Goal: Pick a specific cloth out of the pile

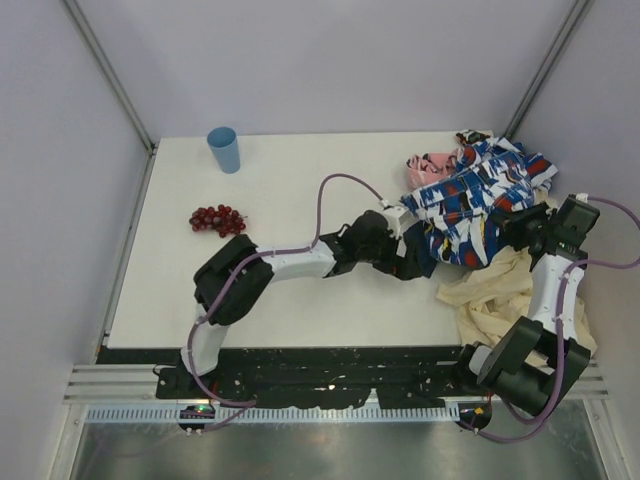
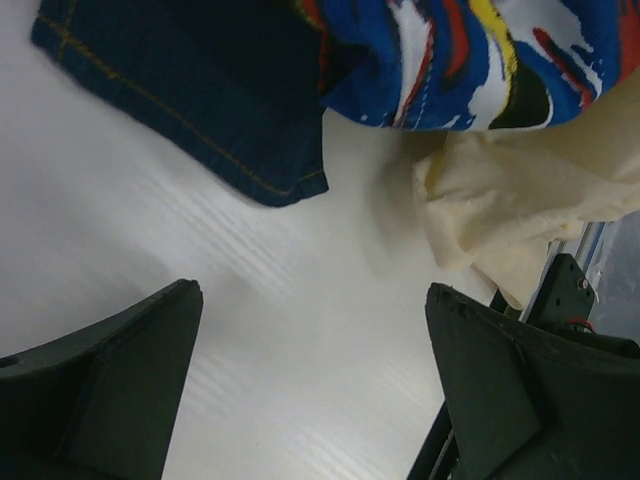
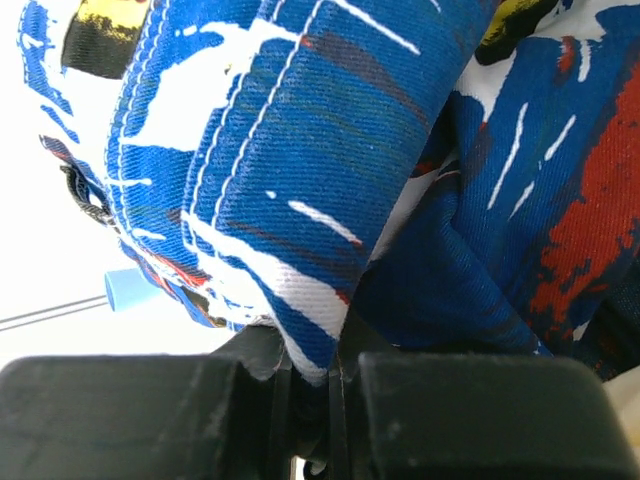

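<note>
The pile (image 1: 487, 262) lies at the table's right side. On top of it is the cloth (image 1: 470, 192), printed in royal blue, white, navy and red. My right gripper (image 1: 512, 222) is at the cloth's right edge and shut on a blue-and-white fold (image 3: 300, 290), which is pinched between its jaws (image 3: 310, 385). My left gripper (image 1: 412, 262) sits low at the cloth's left edge. It is open (image 2: 315, 335) over bare table with nothing between its fingers. The cloth's navy hem (image 2: 200, 100) lies just ahead of it.
A cream-beige cloth (image 1: 497, 298) spreads toward the near right edge (image 2: 520, 190). A small pink cloth (image 1: 425, 166) peeks out behind the pile. A blue cup (image 1: 224, 150) stands at the back left, and a bunch of red grapes (image 1: 217, 219) lies left of centre.
</note>
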You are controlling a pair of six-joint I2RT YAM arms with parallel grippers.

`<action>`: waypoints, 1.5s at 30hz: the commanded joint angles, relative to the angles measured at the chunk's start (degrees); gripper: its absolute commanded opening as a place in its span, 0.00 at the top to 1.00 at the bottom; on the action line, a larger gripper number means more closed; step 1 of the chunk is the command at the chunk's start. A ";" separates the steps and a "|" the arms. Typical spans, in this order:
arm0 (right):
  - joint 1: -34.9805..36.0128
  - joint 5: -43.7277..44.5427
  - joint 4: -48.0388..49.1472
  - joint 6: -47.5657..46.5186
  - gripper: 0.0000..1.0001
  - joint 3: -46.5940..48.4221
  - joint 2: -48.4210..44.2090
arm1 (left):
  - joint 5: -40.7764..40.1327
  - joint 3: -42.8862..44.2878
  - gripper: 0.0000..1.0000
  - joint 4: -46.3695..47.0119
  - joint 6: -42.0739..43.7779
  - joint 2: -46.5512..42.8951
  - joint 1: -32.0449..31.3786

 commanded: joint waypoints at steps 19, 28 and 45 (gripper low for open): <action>-5.11 -14.28 13.80 11.63 0.94 2.49 0.85 | -5.28 34.74 0.19 -10.81 -1.79 23.44 -2.54; -5.37 -17.53 14.94 13.83 0.94 2.49 1.37 | -13.44 35.90 0.54 -4.56 -0.47 24.51 -4.22; -8.89 -4.16 -0.62 -1.50 0.73 7.90 1.11 | -26.29 3.91 1.00 7.75 -0.21 0.87 -0.53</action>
